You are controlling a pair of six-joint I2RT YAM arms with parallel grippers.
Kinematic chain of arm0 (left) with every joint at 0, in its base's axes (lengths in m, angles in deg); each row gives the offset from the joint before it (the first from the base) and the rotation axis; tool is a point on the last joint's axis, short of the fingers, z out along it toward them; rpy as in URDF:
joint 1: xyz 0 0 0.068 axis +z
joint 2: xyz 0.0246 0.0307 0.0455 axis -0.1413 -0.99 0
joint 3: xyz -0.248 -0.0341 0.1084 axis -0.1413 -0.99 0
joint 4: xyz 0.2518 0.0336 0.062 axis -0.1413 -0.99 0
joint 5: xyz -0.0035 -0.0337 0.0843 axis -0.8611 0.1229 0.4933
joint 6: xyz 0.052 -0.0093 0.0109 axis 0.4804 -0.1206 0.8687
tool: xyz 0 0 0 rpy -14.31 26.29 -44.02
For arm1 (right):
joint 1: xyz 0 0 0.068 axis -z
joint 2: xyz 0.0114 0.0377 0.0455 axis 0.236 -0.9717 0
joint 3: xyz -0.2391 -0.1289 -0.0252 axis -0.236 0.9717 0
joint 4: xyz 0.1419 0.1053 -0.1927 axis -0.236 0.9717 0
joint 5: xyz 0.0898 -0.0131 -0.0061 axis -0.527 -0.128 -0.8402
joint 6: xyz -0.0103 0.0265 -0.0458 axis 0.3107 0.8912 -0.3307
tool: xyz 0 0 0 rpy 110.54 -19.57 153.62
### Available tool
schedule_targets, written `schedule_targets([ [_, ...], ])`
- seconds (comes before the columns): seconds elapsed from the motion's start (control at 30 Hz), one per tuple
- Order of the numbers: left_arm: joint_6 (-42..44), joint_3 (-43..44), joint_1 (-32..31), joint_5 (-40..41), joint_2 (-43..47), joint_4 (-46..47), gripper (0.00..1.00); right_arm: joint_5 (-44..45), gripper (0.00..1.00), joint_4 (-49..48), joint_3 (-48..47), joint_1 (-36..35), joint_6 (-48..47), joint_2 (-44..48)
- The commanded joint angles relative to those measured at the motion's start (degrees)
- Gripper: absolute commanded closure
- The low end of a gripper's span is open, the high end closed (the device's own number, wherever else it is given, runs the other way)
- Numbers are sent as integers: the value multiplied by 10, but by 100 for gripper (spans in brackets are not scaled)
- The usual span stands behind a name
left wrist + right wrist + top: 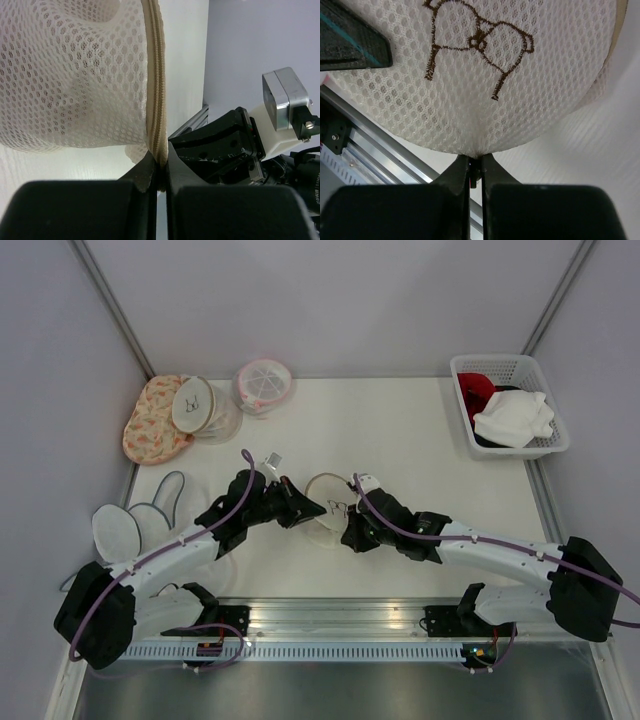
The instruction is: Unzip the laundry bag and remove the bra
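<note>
The laundry bag [330, 502], a round cream mesh case with a brown bra drawing, is held between both grippers at the table's near middle. My left gripper [305, 510] is shut on its tan zipper rim [154, 75]; in the left wrist view the jaws [160, 165] pinch the rim's lower end below the mesh [75, 75]. My right gripper [352, 530] is shut on the bag's near edge; in the right wrist view its jaws [475, 162] pinch the bunched mesh [485, 100] below the drawing [480, 40]. The zipper looks closed. The bra is hidden.
A white basket [462, 430] at the back right holds a red garment [476, 390] and a white garment [512, 418]. At the back left lie an orange floral bag [150, 425], another round mesh case [195, 405] and a pink-trimmed domed bag [264, 385]. Pale rounded pieces [135, 525] lie at the left edge.
</note>
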Motion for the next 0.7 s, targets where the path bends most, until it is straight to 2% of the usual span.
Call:
schedule_targets([
  [0.0, -12, -5, 0, -20, 25, 6, 98, 51, 100, 20, -31, -3, -5, 20],
  [0.17, 5, -5, 1, -12, 35, -17, 98, 77, 100, 124, -47, -3, -25, 47],
  [0.33, 30, 2, 7, -21, 29, -30, 98, 129, 100, 243, -79, -2, -48, 35],
  [0.67, 87, 51, 63, -76, 5, -75, 98, 147, 100, 299, -96, -3, -75, 17],
])
